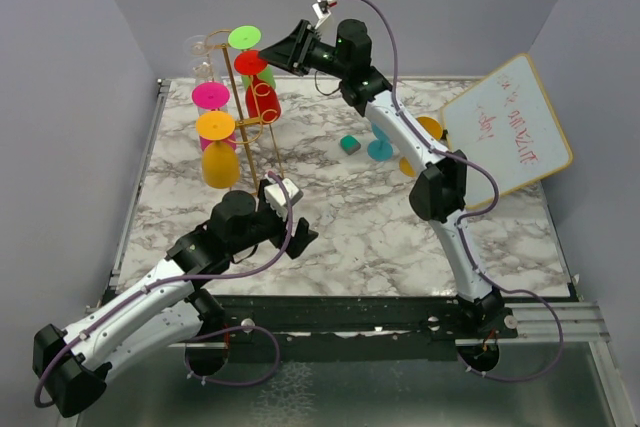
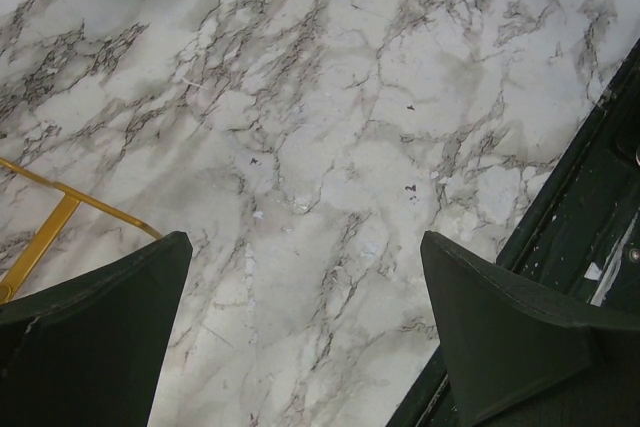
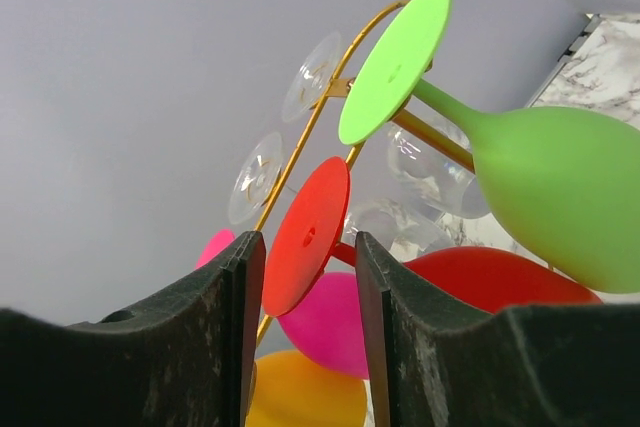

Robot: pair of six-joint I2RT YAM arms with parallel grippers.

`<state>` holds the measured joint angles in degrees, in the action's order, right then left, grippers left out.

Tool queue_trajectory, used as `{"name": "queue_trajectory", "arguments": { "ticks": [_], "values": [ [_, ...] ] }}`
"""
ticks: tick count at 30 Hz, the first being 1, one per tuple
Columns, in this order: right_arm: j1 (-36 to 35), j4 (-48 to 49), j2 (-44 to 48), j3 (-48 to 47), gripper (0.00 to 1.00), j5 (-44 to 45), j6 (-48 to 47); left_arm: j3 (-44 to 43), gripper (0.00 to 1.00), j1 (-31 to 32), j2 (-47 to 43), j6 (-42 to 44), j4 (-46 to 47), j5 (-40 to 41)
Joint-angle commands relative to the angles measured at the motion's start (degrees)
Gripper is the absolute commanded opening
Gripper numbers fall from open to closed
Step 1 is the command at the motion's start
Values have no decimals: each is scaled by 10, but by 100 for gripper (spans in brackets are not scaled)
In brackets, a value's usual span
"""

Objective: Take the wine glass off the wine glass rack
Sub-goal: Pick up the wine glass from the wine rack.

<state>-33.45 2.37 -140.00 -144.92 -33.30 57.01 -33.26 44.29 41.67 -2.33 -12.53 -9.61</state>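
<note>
The gold wire wine glass rack (image 1: 240,117) stands at the table's back left with several coloured and clear glasses hanging upside down on it. My right gripper (image 1: 266,55) is at its upper part. In the right wrist view the fingers (image 3: 245,277) stand on either side of the red wine glass's round foot (image 3: 312,209), with a gap still showing on each side; the right gripper (image 3: 308,247) is closing. The red bowl (image 3: 490,282) hangs behind the right finger. My left gripper (image 2: 305,247) hovers wide open over bare marble beside the rack's base (image 2: 60,217).
On the rack also hang green (image 3: 560,187), pink (image 1: 211,97), orange (image 1: 218,157) and clear glasses. A teal block (image 1: 349,144) and a teal glass (image 1: 380,147) sit mid-table. At the right a whiteboard (image 1: 510,127) leans. Grey walls enclose the back and sides.
</note>
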Motion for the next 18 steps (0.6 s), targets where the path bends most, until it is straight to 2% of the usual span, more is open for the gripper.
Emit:
{"name": "queue_trajectory", "arguments": {
  "ticks": [1, 3, 18],
  "values": [
    [-5, -7, -6, -14, 45, 15, 2, 6, 99, -3, 2, 0, 8, -12],
    [-5, -11, 0, -7, 39, 16, 0, 6, 99, -4, 1, 0, 8, -12],
    [-6, 3, 46, 47, 28, 28, 6, 8, 99, -9, 0, -1, 8, -10]
  ]
}}
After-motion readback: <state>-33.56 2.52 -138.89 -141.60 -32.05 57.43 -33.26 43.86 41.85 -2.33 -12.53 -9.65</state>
